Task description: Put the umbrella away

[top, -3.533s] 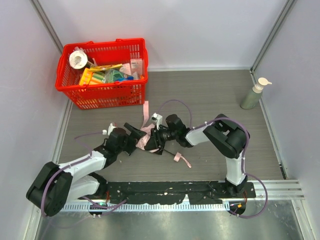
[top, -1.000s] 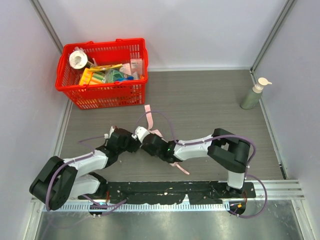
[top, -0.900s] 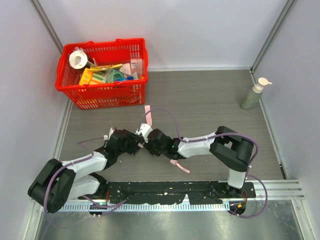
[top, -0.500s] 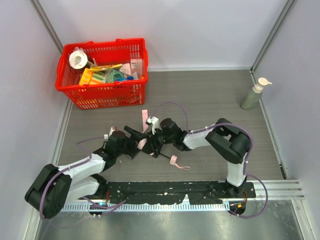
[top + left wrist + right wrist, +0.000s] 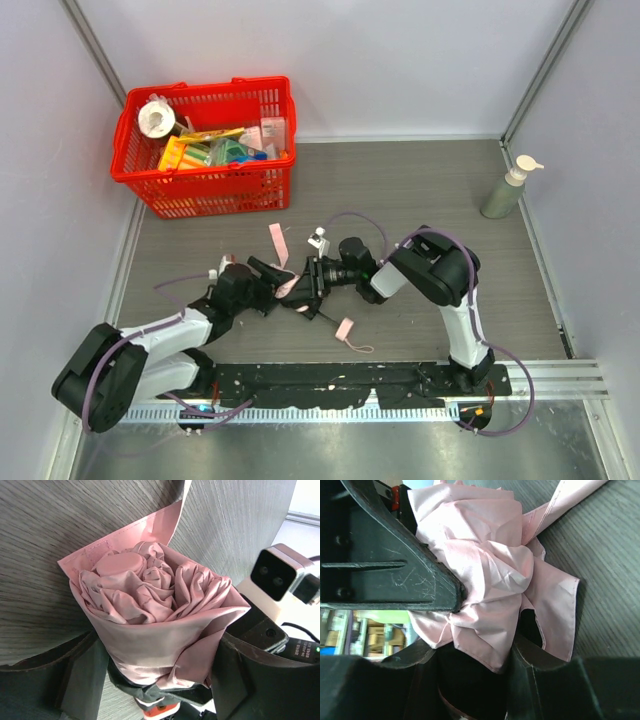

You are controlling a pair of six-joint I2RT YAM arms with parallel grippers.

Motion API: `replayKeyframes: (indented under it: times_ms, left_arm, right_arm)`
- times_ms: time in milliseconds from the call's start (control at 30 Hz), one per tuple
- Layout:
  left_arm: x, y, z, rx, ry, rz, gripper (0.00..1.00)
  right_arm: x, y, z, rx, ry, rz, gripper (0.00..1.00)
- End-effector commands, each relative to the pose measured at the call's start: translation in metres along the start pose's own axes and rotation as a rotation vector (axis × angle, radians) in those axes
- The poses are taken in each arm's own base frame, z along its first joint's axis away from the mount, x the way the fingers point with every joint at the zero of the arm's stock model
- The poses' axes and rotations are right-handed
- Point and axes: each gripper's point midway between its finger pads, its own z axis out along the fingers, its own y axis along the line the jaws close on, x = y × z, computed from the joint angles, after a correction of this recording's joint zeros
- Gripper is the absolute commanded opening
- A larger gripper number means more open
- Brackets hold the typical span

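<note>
Umbrella (image 5: 291,287) fabric lies bunched on the counter (image 5: 420,210) between the two tools, near the arm bases and well apart from the red basket (image 5: 205,185). We see the right tool (image 5: 308,288) clamped on the black part below the pale pink folds, with one dark finger (image 5: 395,570) pressed into them in its wrist view. The left tool (image 5: 272,280) has its jaws wide to either side of the bundle, but we cannot tell whether they press on it, since cloth covers the inner faces. A pink tab (image 5: 277,241) points toward the basket. The small handle (image 5: 343,327) lies apart from the bundle, and the thin dark shaft that joins the two can be made out from above.
</note>
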Motion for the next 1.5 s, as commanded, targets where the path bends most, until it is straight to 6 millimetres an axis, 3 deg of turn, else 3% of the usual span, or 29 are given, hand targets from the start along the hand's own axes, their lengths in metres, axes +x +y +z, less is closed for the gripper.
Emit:
replayKeyframes:
  times_ms: [0,200,333,467,500,533,567,600,733,800,867,1033,1167,1300,1467]
  left_arm:
    - [0.004,0.056,0.004,-0.184,0.015,0.082,0.70]
    - [0.012,0.041,0.010,-0.116,0.056,0.076,0.54]
    - [0.011,0.022,0.010,-0.039,0.051,0.097,0.21]
    - [0.011,-0.008,0.005,0.124,0.045,0.170,0.05]
    - [0.011,-0.019,0.002,0.182,0.044,0.191,0.00]
    - [0.012,-0.026,-0.002,0.230,0.041,0.214,0.00]
    - [0.013,-0.031,-0.006,0.278,0.038,0.238,0.00]
    - [0.013,-0.037,-0.011,0.322,0.034,0.267,0.00]
    - [0.027,-0.061,-0.033,0.489,0.071,0.444,0.00]
    - [0.036,-0.074,-0.046,0.566,0.106,0.524,0.00]
    - [0.045,-0.089,-0.064,0.660,0.138,0.598,0.00]
    - [0.078,-0.122,-0.119,0.904,0.305,0.757,0.00]
    - [0.096,-0.135,-0.158,1.040,0.442,0.813,0.00]
    - [0.091,-0.150,-0.165,1.031,0.404,0.796,0.00]
    - [0.084,-0.171,-0.164,1.035,0.373,0.723,0.00]
  right_arm:
    - [-0.025,0.071,-0.005,-0.293,-0.051,0.030,0.01]
    - [-0.031,0.081,-0.005,-0.320,-0.064,0.046,0.01]
    - [-0.025,0.073,-0.005,-0.244,-0.051,0.015,0.01]
    - [-0.016,0.055,-0.007,-0.062,-0.023,-0.071,0.24]
    - [-0.009,0.050,-0.011,0.000,0.006,-0.046,0.36]
    - [-0.010,0.042,-0.014,0.058,-0.006,-0.082,0.41]
    - [-0.009,0.043,-0.021,0.099,0.006,-0.076,0.58]
    - [-0.009,0.035,-0.025,0.151,0.002,-0.104,0.61]
    - [-0.015,0.039,-0.065,0.290,-0.020,-0.147,0.70]
    - [-0.035,0.071,-0.092,0.277,-0.096,-0.208,0.71]
    - [-0.047,0.090,-0.115,0.280,-0.145,-0.243,0.73]
    - [-0.093,0.116,-0.162,0.299,-0.293,-0.276,0.75]
    - [-0.100,0.114,-0.177,0.300,-0.288,-0.270,0.75]
    - [-0.087,0.145,-0.179,0.154,-0.289,-0.341,0.75]
    - [-0.079,0.157,-0.186,0.195,-0.341,-0.376,0.75]
